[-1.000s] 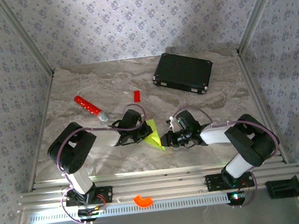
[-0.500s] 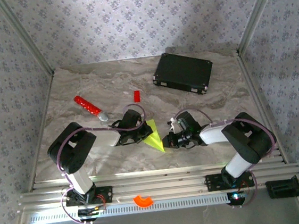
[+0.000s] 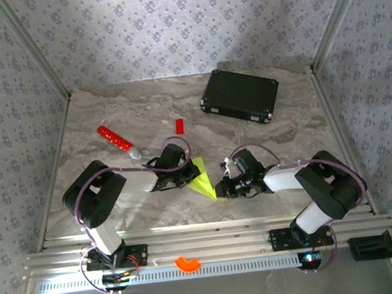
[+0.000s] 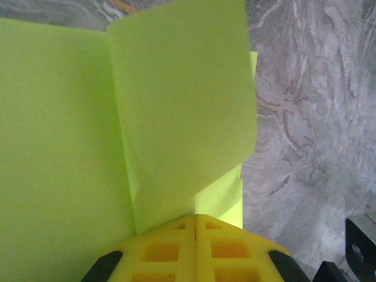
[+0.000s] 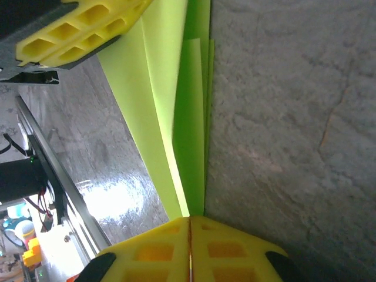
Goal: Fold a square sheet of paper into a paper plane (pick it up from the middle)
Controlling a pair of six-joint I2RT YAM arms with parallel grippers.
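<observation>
The square sheet of paper (image 3: 200, 177) is lime yellow-green and folded into a narrow pointed wedge, lying at the table's middle front. My left gripper (image 3: 185, 177) is shut on its wide left end. In the left wrist view a folded flap (image 4: 176, 106) rises straight out of the closed yellow left gripper (image 4: 195, 216). My right gripper (image 3: 219, 189) is shut on the paper's pointed near tip. In the right wrist view the creased layers (image 5: 189, 117) run into the seam of the closed right gripper (image 5: 189, 219), and the left gripper's yellow fingers (image 5: 76, 29) hold the far end.
A black case (image 3: 240, 95) lies at the back right. A red stick with a grey tip (image 3: 117, 140) lies at the left and a small red block (image 3: 179, 125) behind the paper. An orange ring piece (image 3: 188, 263) sits on the front rail.
My right gripper has closed on the paper's pointed tip and shifted slightly toward the near edge. The left gripper has kept its grip and place.
</observation>
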